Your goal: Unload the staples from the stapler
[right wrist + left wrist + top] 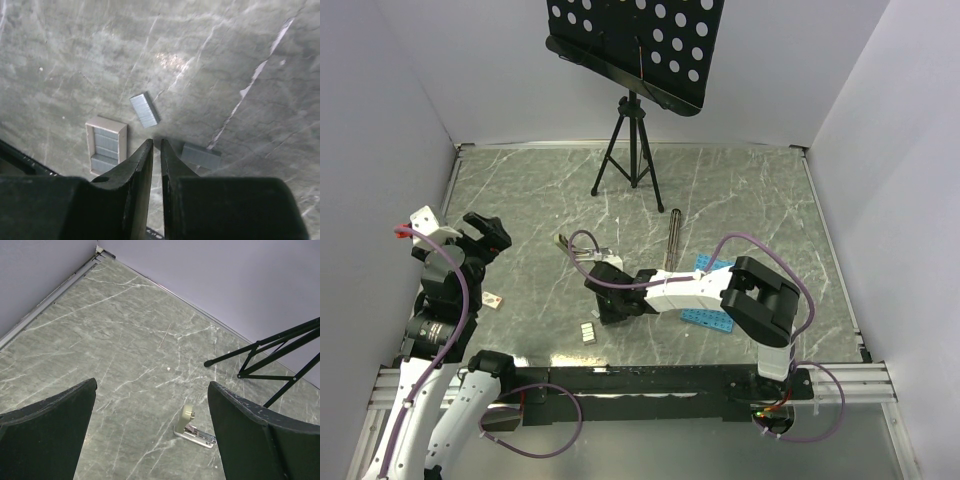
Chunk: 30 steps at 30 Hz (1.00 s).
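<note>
The silvery stapler lies on the marble table left of centre, hinged open in a V; it also shows in the left wrist view with one arm raised. My right gripper hovers low over the table, jaws almost closed with nothing between them. Two loose staple blocks lie just past its tips, one ahead and one to the right. A small pale box of staples sits to the left, seen from above too. My left gripper is open and empty, well short of the stapler.
A thin dark rod and a blue perforated plate lie under and beside my right arm. A black tripod with a perforated stand stands at the back. A small pale item lies near my left arm. Walls enclose the table.
</note>
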Each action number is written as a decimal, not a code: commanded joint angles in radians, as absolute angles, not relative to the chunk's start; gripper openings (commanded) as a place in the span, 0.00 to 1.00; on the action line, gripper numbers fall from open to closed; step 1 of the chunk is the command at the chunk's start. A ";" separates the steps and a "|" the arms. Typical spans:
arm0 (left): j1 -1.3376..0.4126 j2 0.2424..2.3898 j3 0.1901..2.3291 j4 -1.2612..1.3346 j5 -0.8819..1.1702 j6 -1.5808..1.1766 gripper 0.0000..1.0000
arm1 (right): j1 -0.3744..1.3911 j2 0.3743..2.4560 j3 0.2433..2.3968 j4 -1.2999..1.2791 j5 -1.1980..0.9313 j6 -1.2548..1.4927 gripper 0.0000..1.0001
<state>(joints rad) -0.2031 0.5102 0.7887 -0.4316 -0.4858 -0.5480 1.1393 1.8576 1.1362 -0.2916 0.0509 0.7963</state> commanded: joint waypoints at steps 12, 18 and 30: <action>-0.198 0.503 0.782 -0.408 -0.485 -0.568 0.97 | 1.147 1.884 1.169 -0.216 0.077 0.626 0.36; -0.199 0.506 0.782 -0.408 -0.483 -0.569 0.97 | 1.147 1.925 1.210 -0.242 0.094 0.598 0.37; -0.199 0.505 0.785 -0.410 -0.488 -0.571 0.97 | 1.177 1.963 1.253 -0.322 0.231 0.549 0.31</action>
<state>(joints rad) -0.2031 0.5098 0.7834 -0.4313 -0.4858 -0.5480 1.1511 1.9240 1.2179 -0.2520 0.1204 0.5812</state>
